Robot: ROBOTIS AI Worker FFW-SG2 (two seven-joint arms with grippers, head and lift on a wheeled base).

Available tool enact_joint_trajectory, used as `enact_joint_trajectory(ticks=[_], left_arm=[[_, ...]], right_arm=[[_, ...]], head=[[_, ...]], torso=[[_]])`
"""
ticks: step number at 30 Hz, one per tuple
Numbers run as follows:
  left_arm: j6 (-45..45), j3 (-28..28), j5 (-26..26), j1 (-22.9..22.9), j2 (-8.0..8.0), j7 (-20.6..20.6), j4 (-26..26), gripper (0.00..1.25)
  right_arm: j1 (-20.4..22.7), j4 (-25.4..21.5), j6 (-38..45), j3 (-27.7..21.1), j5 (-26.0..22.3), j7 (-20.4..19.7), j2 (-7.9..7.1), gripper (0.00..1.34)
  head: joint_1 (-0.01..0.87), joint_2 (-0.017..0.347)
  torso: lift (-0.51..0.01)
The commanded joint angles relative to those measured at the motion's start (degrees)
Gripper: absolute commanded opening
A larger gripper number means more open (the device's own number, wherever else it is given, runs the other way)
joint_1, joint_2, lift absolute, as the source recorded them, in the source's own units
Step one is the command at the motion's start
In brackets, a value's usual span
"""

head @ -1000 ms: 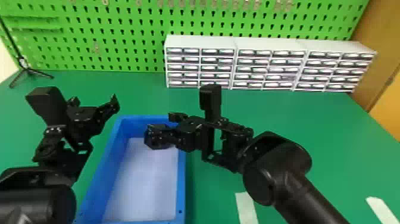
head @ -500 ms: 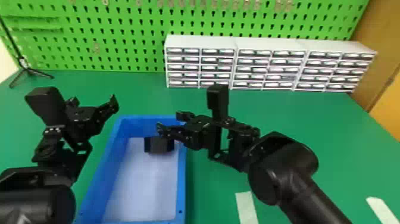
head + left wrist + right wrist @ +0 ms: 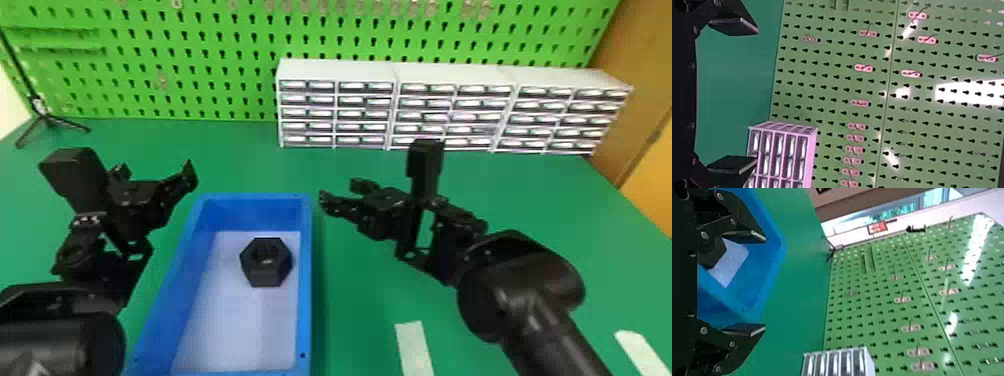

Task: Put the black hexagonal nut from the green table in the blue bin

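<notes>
Jaws spread and empty on right gripper (image 3: 341,192), which is withdrawing from blue bin (image 3: 304,310) to above green bench (image 3: 360,310); left gripper (image 3: 156,172), jaws spread, waiting; black hexagonal nut (image 3: 265,276), released, lying inside the bin, placement apparently complete.

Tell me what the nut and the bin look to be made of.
The nut looks like matte black plastic, going by its even dark faces with only soft highlights, though coated metal can't be ruled out. The bin seems to be smooth, slightly glossy blue plastic, judging by its uniform colour and moulded, rounded rim.
</notes>
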Motion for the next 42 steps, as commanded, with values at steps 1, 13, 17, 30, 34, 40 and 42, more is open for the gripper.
enact_joint_trajectory(ticks=[1,13,17,30,34,40,42], left_arm=[[-0.32,0.06,-0.08,0.23,0.0,0.09,0.0,1.12],[-1.11,0.23,-0.08,0.41,0.0,0.35,0.09,1.12],[-1.55,0.41,-0.17,0.5,0.0,0.44,0.09,1.12],[-2.51,0.85,-0.08,0.85,0.0,0.79,0.18,1.12],[-2.6,1.03,-0.08,0.94,-0.09,0.79,0.09,1.12],[-3.22,1.38,-0.08,1.29,-0.35,0.79,0.18,1.12],[-3.3,1.46,-0.17,1.29,-0.53,0.88,0.18,1.12]], right_arm=[[1.73,-1.1,0.0,-4.5,1.8,0.16,0.64,0.87],[5.51,-3.03,0.0,-12.68,4.52,0.24,2.31,0.87],[6.66,-3.38,0.0,-15.14,5.23,0.33,2.66,0.87],[11.67,-3.74,-0.7,-24.89,7.86,1.56,3.9,0.87],[12.72,-4.18,-0.88,-27.44,9.09,1.56,3.98,0.87],[13.42,-4.79,-0.88,-30.34,10.85,1.56,3.98,0.87],[13.42,-4.79,-0.88,-31.13,11.47,1.56,4.07,0.87]], head=[[0.692,0.008],[0.692,0.008],[0.692,0.008],[0.692,0.008],[0.692,0.008],[0.692,0.008],[0.692,0.008]], torso=[[-0.097],[-0.097],[-0.097],[-0.097],[-0.097],[-0.097],[-0.097]])
